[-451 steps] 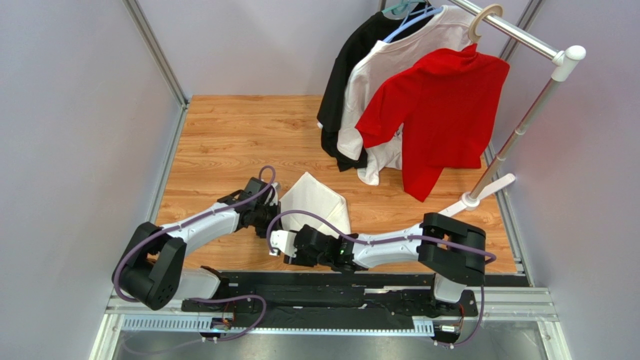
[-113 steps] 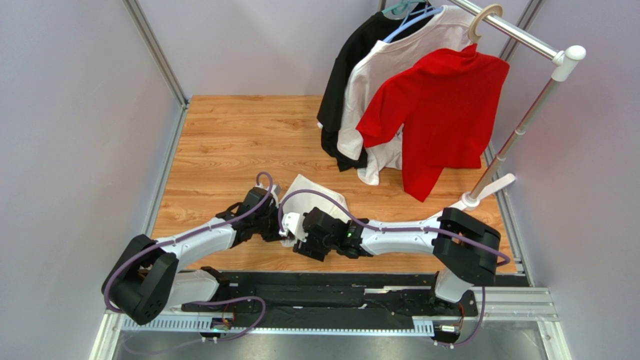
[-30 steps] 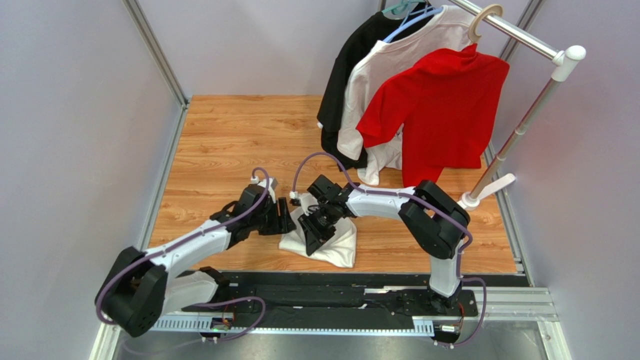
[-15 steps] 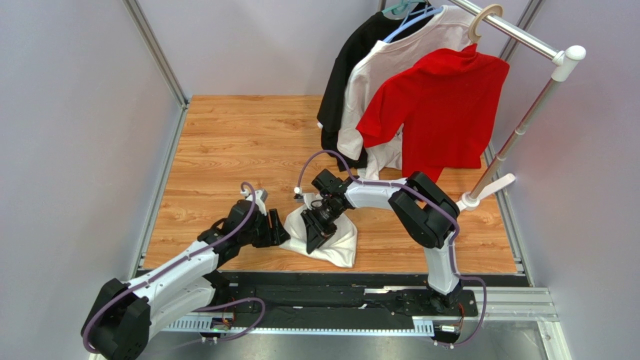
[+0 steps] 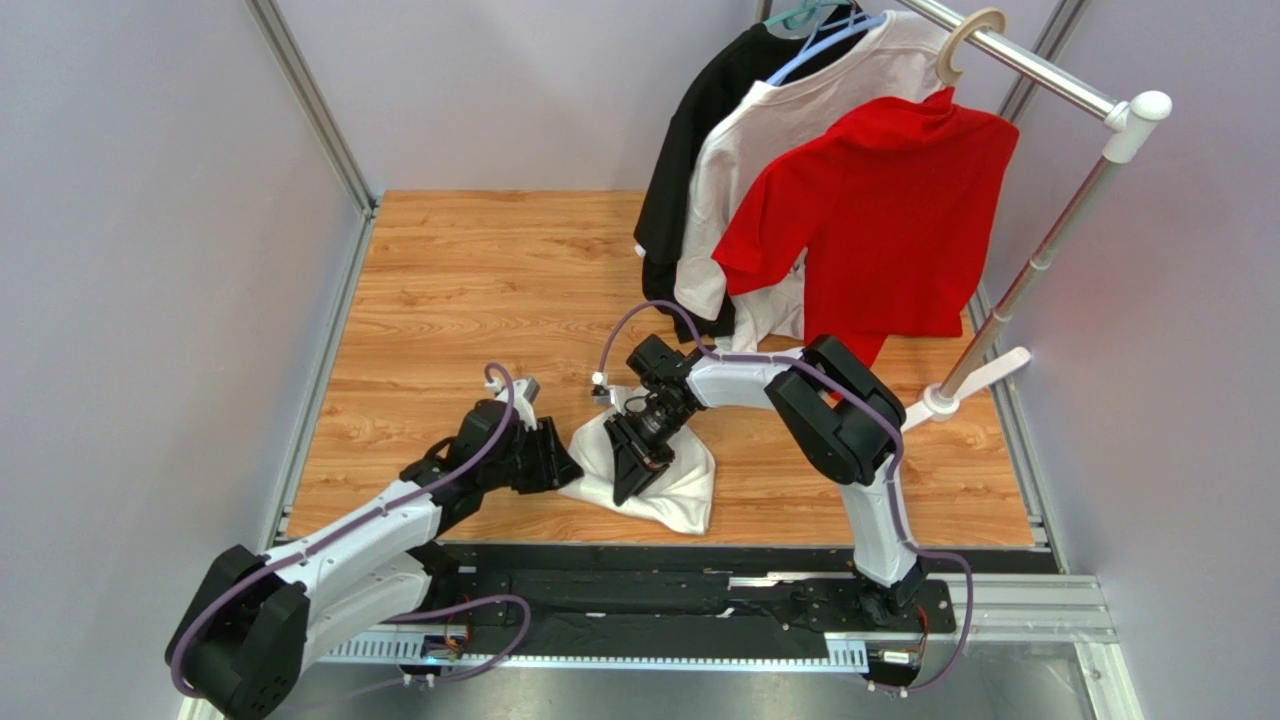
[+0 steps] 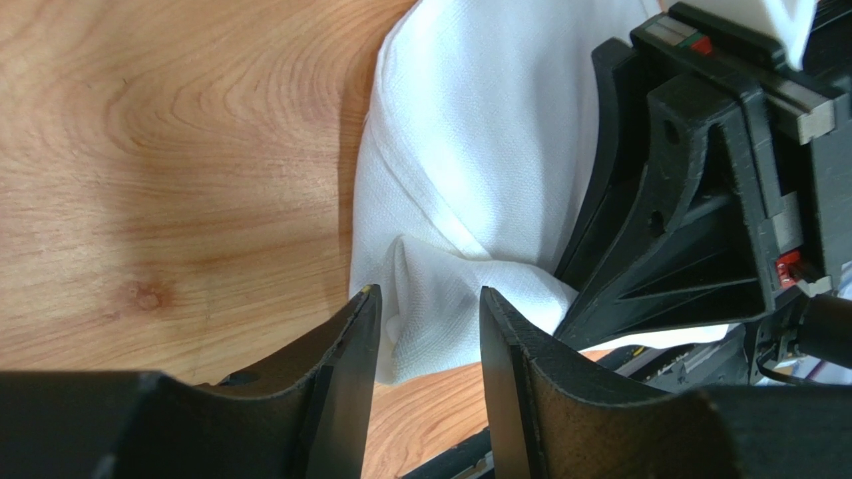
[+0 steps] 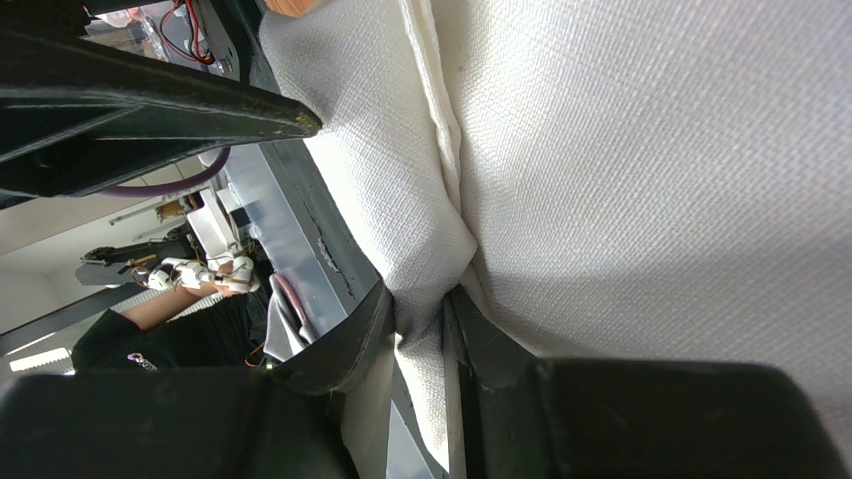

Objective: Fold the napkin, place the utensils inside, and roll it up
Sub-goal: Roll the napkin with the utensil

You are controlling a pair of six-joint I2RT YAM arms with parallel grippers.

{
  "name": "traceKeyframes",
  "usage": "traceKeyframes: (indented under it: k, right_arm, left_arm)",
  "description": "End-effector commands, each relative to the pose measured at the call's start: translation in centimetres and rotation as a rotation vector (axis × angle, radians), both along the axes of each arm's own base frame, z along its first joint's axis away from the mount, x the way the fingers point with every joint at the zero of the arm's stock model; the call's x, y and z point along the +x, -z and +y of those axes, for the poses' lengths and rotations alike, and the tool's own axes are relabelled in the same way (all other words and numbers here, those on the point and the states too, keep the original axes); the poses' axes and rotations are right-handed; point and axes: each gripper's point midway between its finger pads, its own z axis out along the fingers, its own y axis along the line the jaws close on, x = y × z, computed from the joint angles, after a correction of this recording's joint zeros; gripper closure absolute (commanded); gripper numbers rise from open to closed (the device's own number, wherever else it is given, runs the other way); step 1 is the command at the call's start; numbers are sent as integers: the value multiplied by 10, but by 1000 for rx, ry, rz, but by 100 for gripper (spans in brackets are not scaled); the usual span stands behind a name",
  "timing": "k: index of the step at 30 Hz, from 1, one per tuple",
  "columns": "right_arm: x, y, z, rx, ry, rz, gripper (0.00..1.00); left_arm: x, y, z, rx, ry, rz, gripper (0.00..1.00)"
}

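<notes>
My right claw (image 7: pixel 420 304) pinches a napkin (image 5: pixel 684 495) fold at the surface's (image 5: pixel 451 300) near edge, probably steadying it so my left claw (image 6: pixel 425 304), spread, can straddle the corner.

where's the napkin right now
Top view: the napkin lies bunched on the table, front centre, the left gripper at its left edge and the right gripper pinching a fold.

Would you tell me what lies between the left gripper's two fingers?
A raised fold of the napkin, between the left gripper's fingers in the left wrist view.
</notes>
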Motion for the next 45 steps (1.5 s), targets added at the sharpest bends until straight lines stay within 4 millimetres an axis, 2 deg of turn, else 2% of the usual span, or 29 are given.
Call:
traceKeyframes:
  k: [1, 5, 6, 7, 9, 10, 12, 13, 15, 16, 17, 18, 19, 23, 24, 25, 29, 30, 31, 32, 34, 35, 37, 38, 42, 45]
  right_arm:
    - [7, 76, -44, -290, -9, -118, 99]
    - [11, 75, -42, -284, -5, -123, 99]
    - [12, 74, -41, -283, -5, -127, 99]
    - [13, 73, -41, -284, -3, -131, 98]
    - [15, 67, -39, -273, 1, -144, 95]
    - [16, 64, -38, -269, 3, -148, 90]
    - [19, 51, -34, -246, 16, -167, 83]
    - [21, 47, -33, -242, 22, -178, 73]
    - [26, 32, -29, -216, 33, -208, 63]
    - [28, 28, -28, -215, 42, -222, 51]
    - [30, 23, -28, -208, 46, -233, 44]
    - [32, 11, -25, -185, 52, -255, 41]
    - [34, 6, -26, -188, 64, -269, 33]
    - [44, -24, -31, -179, 118, -374, 29]
    - [43, -26, -37, -188, 129, -391, 29]
    - [50, -42, -41, -184, 163, -466, 29]
    - [55, -67, -63, -160, 253, -645, 29]
    - [48, -58, -76, -193, 260, -672, 28]
    - [46, -61, -80, -186, 263, -699, 28]
    - [36, -73, -79, -152, 250, -739, 28]
    - [23, -64, -86, -187, 232, -772, 30]
    - [8, -65, -81, -174, 191, -796, 30]
    - [1, -60, -83, -216, 196, -846, 31]
    - [-8, -60, -77, -211, 173, -880, 31]
    - [-12, -64, -71, -232, 183, -997, 32]
    - [-15, -61, -69, -246, 161, -1020, 33]
  left_arm:
    - [-2, 1, -7, -38, 19, 4, 57]
    - [-3, 3, -10, -53, 26, 20, 62]
    - [-3, 6, -11, -50, 23, 33, 67]
    - [-3, 7, -9, -40, 18, 37, 84]
    - [0, 10, -4, 5, -9, 70, 100]
    - [-4, 18, 6, 63, -41, 111, 100]
    - [-2, 18, 10, 100, -51, 129, 100]
    - [-5, 22, 16, 134, -58, 149, 100]
    - [-4, 20, 17, 154, -59, 156, 100]
    - [-5, 21, 17, 163, -54, 162, 100]
    - [-3, 20, 17, 160, -53, 160, 100]
    - [-4, 21, 16, 162, -47, 166, 100]
    - [-4, 20, 14, 157, -35, 168, 100]
    - [-3, 23, 11, 166, -20, 186, 100]
    - [-4, 24, 10, 170, -10, 193, 100]
    - [-3, 24, 9, 166, -4, 195, 100]
    - [-2, 23, 6, 169, 14, 200, 100]
    - [-2, 24, 7, 177, 15, 202, 100]
    - [-1, 22, 6, 176, 16, 198, 100]
    - [-1, 22, 7, 180, 15, 201, 100]
    - [0, 22, 7, 183, 16, 199, 100]
    - [0, 23, 8, 186, 15, 204, 100]
    - [-1, 23, 7, 186, 19, 205, 100]
    - [-1, 23, 7, 186, 24, 208, 100]
    - [-3, 24, 7, 190, 27, 217, 100]
    - [-3, 24, 8, 192, 26, 213, 100]
